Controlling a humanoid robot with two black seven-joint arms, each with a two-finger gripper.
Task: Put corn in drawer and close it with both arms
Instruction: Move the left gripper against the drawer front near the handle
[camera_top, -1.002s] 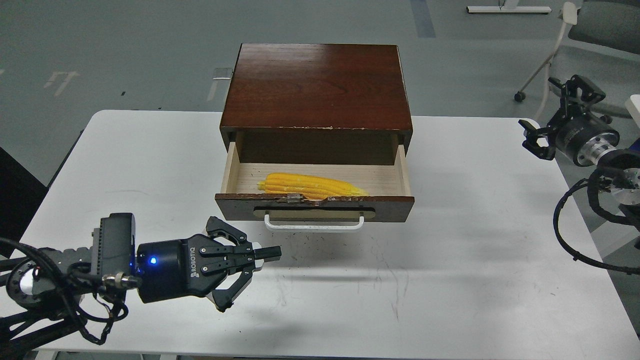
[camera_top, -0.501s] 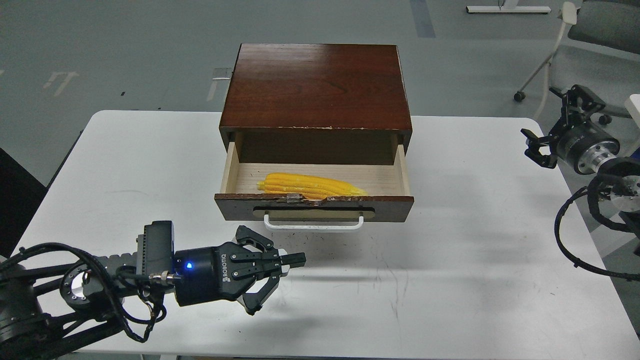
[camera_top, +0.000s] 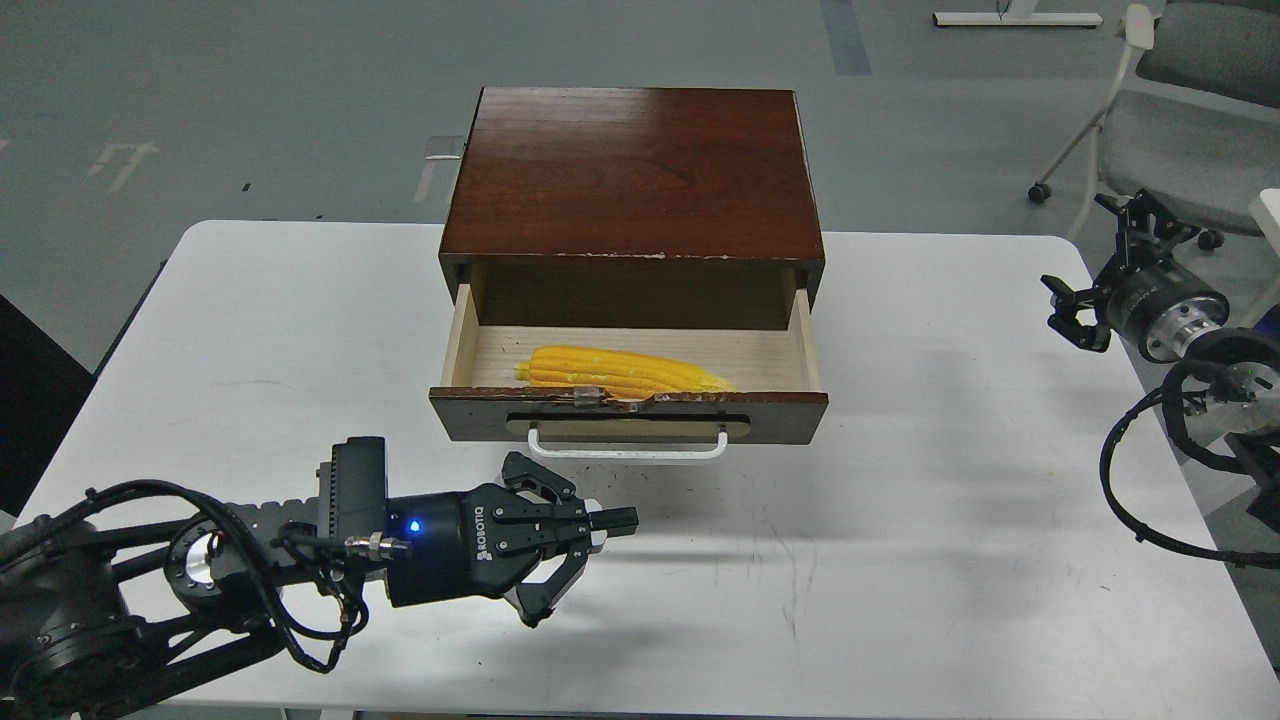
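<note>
- Left gripper (camera_top: 612, 521), fingers pressed together, hovers over the table (camera_top: 900, 560).
- Just beyond it, the drawer (camera_top: 628, 415) stands open, corn (camera_top: 625, 372) lying inside.
- Far to its right, the right gripper (camera_top: 1105, 270) is spread, holding nothing.

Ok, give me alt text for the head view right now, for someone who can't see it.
A corn cob lies inside an open dark wooden drawer on a white table. The left gripper, shut, hovers just before the drawer's white handle; the right gripper, open, hangs at the table's right edge.
</note>
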